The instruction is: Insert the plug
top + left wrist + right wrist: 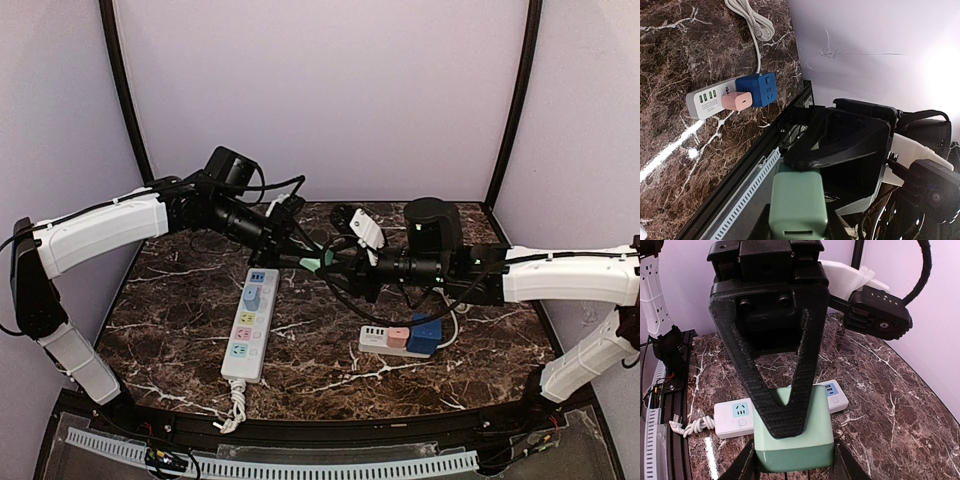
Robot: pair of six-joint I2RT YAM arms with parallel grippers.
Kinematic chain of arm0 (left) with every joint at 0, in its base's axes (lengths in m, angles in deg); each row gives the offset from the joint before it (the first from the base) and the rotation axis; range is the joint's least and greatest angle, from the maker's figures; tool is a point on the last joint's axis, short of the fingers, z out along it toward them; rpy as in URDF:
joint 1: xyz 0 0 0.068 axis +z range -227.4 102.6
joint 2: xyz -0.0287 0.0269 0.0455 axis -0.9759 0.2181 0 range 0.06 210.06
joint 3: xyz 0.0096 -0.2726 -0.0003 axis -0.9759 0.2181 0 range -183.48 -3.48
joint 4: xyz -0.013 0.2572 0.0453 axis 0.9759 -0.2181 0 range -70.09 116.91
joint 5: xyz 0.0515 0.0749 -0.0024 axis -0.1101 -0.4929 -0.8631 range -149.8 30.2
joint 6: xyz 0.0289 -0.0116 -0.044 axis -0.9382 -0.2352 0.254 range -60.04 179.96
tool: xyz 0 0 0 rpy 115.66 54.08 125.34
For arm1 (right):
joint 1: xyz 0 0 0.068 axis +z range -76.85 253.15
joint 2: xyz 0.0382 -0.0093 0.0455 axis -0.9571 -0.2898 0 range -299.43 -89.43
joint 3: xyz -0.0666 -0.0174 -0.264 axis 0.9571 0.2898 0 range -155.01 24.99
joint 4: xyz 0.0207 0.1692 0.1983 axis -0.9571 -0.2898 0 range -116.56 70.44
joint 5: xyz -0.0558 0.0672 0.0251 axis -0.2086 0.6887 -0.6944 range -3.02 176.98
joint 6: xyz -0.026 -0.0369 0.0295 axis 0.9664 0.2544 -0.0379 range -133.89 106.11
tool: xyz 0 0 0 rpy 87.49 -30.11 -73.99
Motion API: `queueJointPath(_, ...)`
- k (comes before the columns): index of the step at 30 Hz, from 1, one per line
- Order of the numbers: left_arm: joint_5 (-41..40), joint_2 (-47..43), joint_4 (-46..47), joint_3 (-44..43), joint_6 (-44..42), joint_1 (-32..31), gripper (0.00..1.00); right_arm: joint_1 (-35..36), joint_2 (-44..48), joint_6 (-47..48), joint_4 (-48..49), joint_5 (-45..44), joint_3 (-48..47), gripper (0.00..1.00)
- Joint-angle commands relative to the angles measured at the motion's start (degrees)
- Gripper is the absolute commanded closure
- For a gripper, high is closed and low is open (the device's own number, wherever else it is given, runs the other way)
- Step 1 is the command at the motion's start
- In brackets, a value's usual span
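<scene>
From above, the left gripper [300,259] and right gripper [332,265] meet over the middle of the table [170,300] with 1 green plug [313,263] in the air between them, likely to pass it across. 1 long strip [250,325] lies below, reaching the near edge. The left wrist shows a 2nd, short strip [702,102] holding 1 pink plug [737,101] and 1 blue cube [757,89]. The right wrist shows the left jaws pinching the green plug, but I cannot tell if the right fingers [742,467] squeeze it.

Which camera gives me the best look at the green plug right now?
Right wrist: the green plug fills the lower middle, though the left pincer crosses its front. Left wrist shows the plug low in frame, partly overlapped. The top camera shows only a green speck between the arms.
</scene>
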Motion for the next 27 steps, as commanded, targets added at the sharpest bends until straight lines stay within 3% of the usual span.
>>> queueJointPath(1,2.17,0.21,0.13,-0.49,-0.41,-0.6,0.99,-0.17,-0.49,0.15,3.35,0.07,-0.15,1.0)
queueJointPath(3,2.04,0.32,0.17,-0.6,-0.39,-0.6,0.99,-0.1,-0.58,-0.29,3.31,-0.42,-0.08,0.98)
queueJointPath(4,1.92,0.35,0.18,-0.61,-0.4,-0.58,0.99,-0.12,-0.58,-0.62,3.27,-0.94,0.01,0.88)
queueJointPath(6,1.68,0.51,0.18,-0.62,-0.55,-0.62,0.99,-0.1,-0.52,-1.1,2.86,-2.04,0.07,0.59)
queueJointPath(10,0.88,0.85,0.12,-0.81,-0.91,-0.5,0.99,-0.17,0.72,-1.4,2.27,-4.03,1.25,0.28)
queueJointPath(18,-1.17,1.52,-2.95,-2.33,-2.9,-0.41,0.99,-0.1,5.98,-2.8,0.86,-6.56,6.14,0.02)
queueJointPath(27,-4.71,1.35,-8.18,-3.44,-5.67,-0.03,0.99,-0.1,10.87,-5.15,-2.02,-7.38,9.83,0.02)
